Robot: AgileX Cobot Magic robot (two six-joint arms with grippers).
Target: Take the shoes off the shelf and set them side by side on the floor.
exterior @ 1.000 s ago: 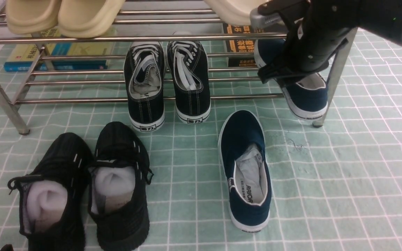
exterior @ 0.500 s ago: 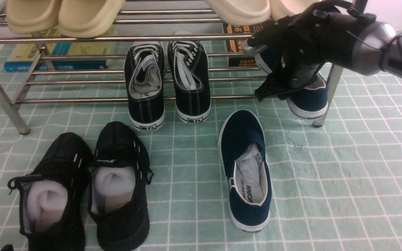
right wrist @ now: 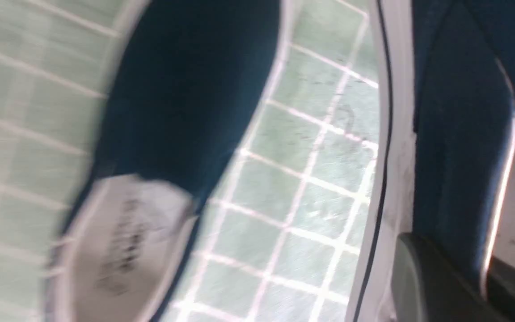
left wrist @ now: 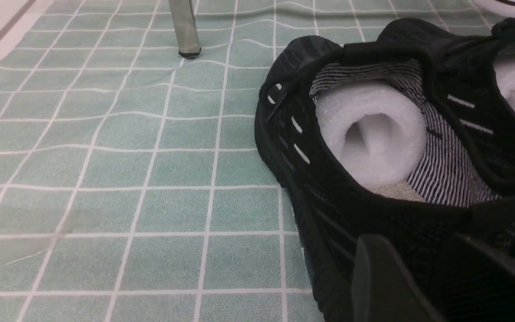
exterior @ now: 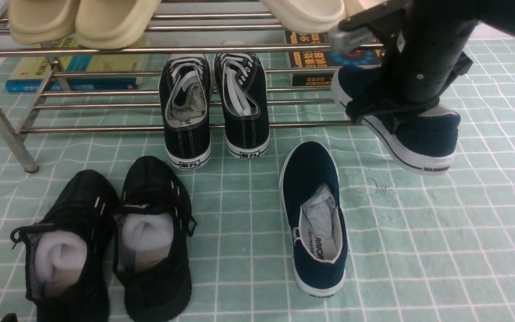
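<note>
One navy slip-on shoe lies on the pale green tiled floor, toe toward the shelf. My right gripper is shut on the side wall of the other navy shoe, holding it tilted in the air just off the shelf's right end. The right wrist view shows one finger outside and one inside this held shoe, and the floor shoe beneath. My left gripper is open low by the heel of a black knit sneaker.
Black lace-up sneakers sit on the shelf's lower tier. Cream slippers lie on the top tier. Books lie under the shelf. A pair of black knit sneakers stands on the floor at front left. A shelf leg is nearby.
My right gripper has shut on the navy shoe and lifted it off the lower tier, out toward the right and front. The floor shoe and the left arm have not moved.
</note>
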